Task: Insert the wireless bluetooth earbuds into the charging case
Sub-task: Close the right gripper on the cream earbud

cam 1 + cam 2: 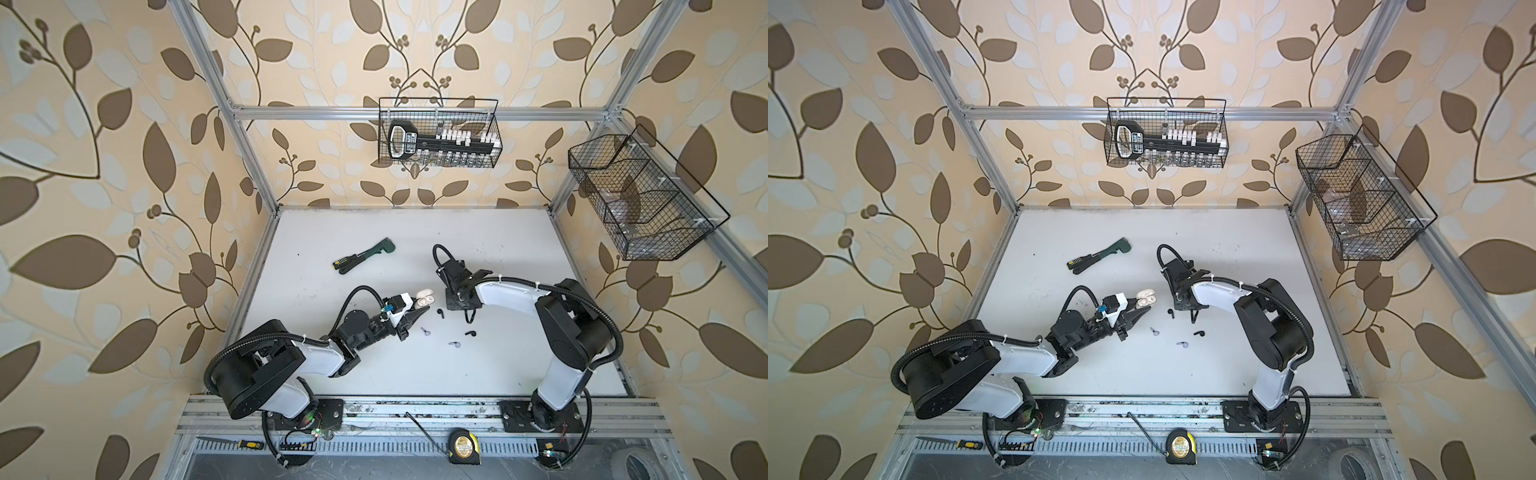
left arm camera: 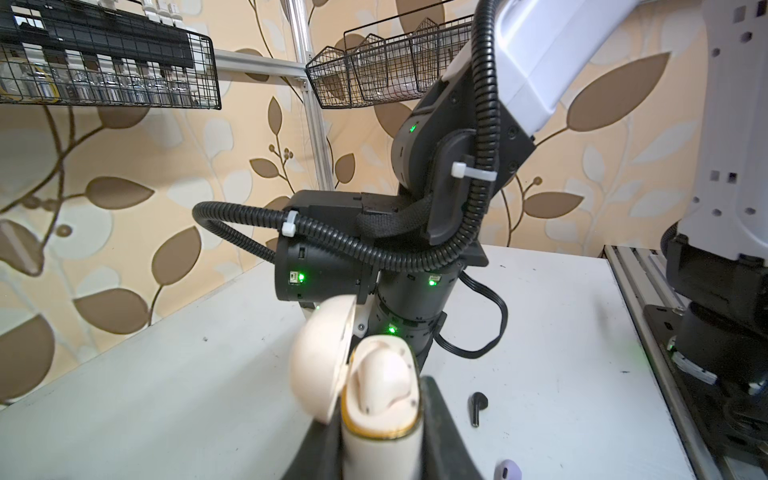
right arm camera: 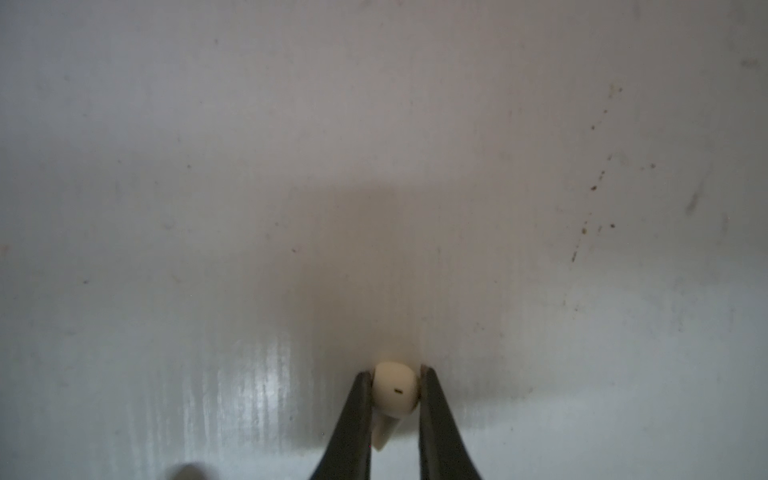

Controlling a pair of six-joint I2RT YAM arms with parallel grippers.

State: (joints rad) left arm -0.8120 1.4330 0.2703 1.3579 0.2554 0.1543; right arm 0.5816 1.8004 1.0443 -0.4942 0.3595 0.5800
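Note:
My left gripper [image 2: 382,428] is shut on the cream charging case [image 2: 380,444], which it holds up with its lid [image 2: 320,365] swung open; the case [image 1: 423,299] shows in both top views. A rounded cream shape fills the opening; I cannot tell whether it is an earbud. Pointing straight down at the table, my right gripper [image 3: 395,374] is shut on a white earbud [image 3: 395,392]. On the table between the arms lie two black earbuds [image 1: 439,312] [image 1: 469,333] and two lilac earbuds [image 1: 424,331] [image 1: 454,344].
A green and black hand tool [image 1: 363,255] lies on the white table [image 1: 519,374] behind the arms. Two black wire baskets [image 1: 438,133] [image 1: 640,195] hang on the walls. A tape measure [image 1: 464,446] and a screwdriver [image 1: 249,444] rest on the front rail.

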